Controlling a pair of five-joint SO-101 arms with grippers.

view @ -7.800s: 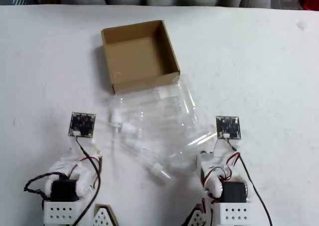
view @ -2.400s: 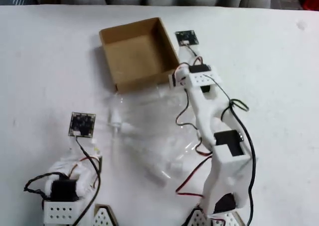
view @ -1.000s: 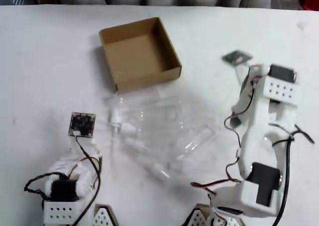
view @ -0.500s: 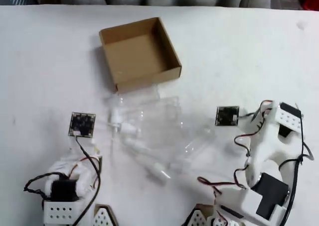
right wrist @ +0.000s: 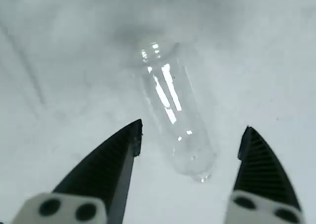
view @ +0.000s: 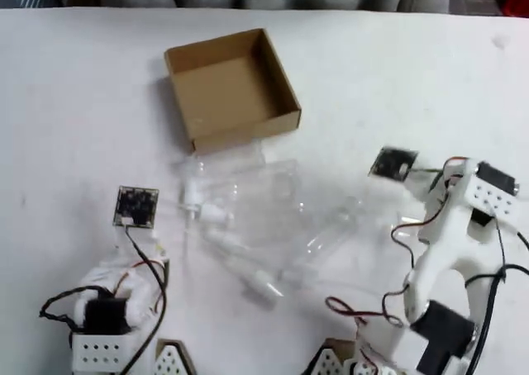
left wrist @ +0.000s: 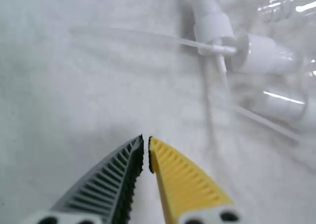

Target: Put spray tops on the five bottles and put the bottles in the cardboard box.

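Several clear bottles [view: 277,201] lie in a loose heap on the white table, just in front of the open cardboard box [view: 231,86]. White spray tops [view: 194,197] with thin dip tubes lie at the heap's left and front [view: 264,288]. My right arm [view: 450,218] stands at the heap's right side. Its gripper [right wrist: 192,127] is open above one lying bottle [right wrist: 173,115], with a black finger on each side and not touching it. My left gripper [left wrist: 146,139] is shut and holds nothing, low over the cloth a short way from two spray tops [left wrist: 256,51].
The left arm [view: 107,301] sits folded at the front left corner. The box is empty and stands askew behind the heap. White cloth covers the table [view: 83,102], with bare room to the far left and far right.
The right arm pulled back from beside the box, swung to the table's right side and now hovers at the heap's right edge. The left arm has kept still.
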